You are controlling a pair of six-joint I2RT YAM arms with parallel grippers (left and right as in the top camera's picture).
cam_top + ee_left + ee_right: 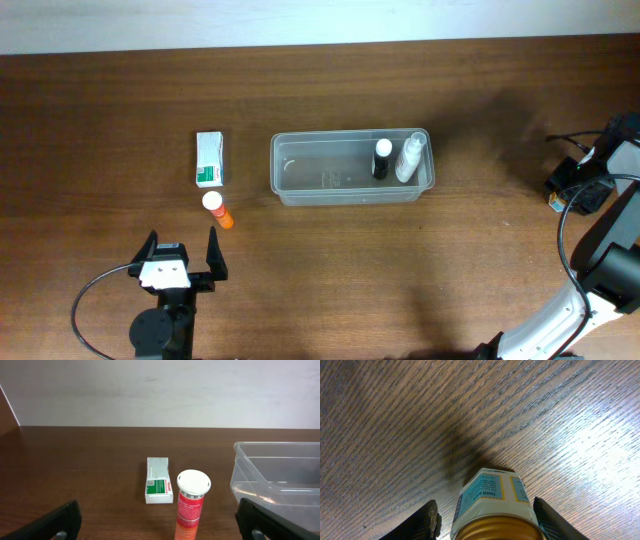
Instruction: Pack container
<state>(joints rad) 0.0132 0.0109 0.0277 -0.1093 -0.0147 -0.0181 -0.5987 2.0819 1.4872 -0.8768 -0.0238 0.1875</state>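
Observation:
The clear container point(285, 170) stands mid-table and holds a black bottle with a white cap point(381, 160) and a pale bottle point(410, 158). In the left wrist view its corner point(280, 472) shows at the right. An orange tube with a white cap point(217, 208) lies just ahead of my left gripper point(182, 250), which is wide open and empty. At the far right edge my right gripper point(556, 195) straddles a small gold-lidded jar with a blue label point(492, 505). The right finger point(545, 517) is at the jar's side and a gap remains at the left finger point(427, 520).
A white and green box point(209, 159) lies left of the container, beyond the tube point(191, 505), and shows again in the left wrist view point(158, 486). Black cables and arm hardware point(600, 190) crowd the right edge. A pale wall runs behind the table's far edge.

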